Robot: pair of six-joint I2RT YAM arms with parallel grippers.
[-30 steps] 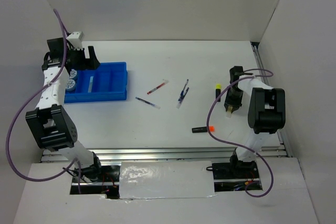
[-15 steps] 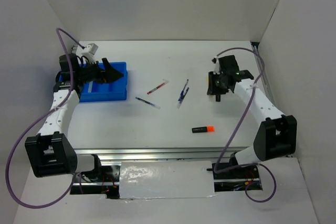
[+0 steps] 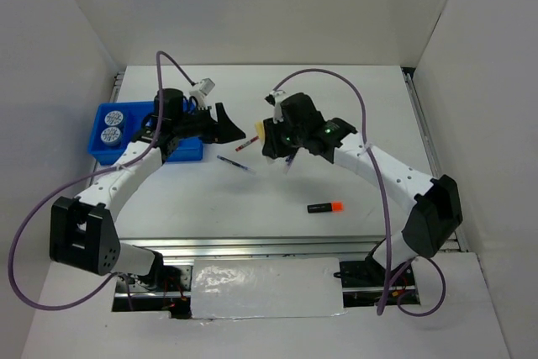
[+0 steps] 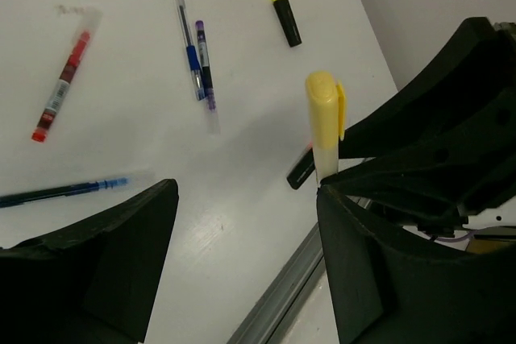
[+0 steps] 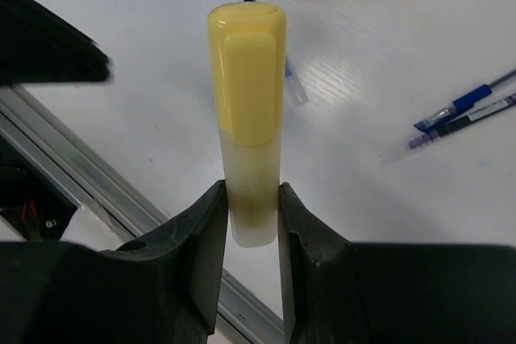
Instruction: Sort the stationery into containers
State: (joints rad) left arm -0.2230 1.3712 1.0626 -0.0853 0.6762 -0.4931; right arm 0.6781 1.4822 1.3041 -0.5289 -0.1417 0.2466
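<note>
My right gripper (image 5: 251, 215) is shut on a cream bar with a yellow cap (image 5: 246, 102), held above the table's middle; the bar's capped end points to the back. My left gripper (image 3: 229, 129) faces it, open, with nothing between its fingers (image 4: 97, 271). The bar (image 4: 322, 118) stands just beside its right finger. The blue tray (image 3: 189, 150) lies at the left with two round pots (image 3: 112, 124) in it. On the table lie a red pen (image 3: 246, 145), a blue pen (image 3: 235, 164), a blue and a purple pen (image 4: 197, 58), an orange-capped highlighter (image 3: 325, 207) and a yellow-capped highlighter (image 4: 284, 12).
White walls close in the table on three sides. A metal rail (image 3: 252, 245) runs along the near edge. Purple cables (image 3: 328, 73) arc over both arms. The left arm covers much of the tray.
Both arms swung in to the middle. The right gripper carried the cream bar from the right side leftward. The left gripper left the tray, and its jaws narrowed slightly.
</note>
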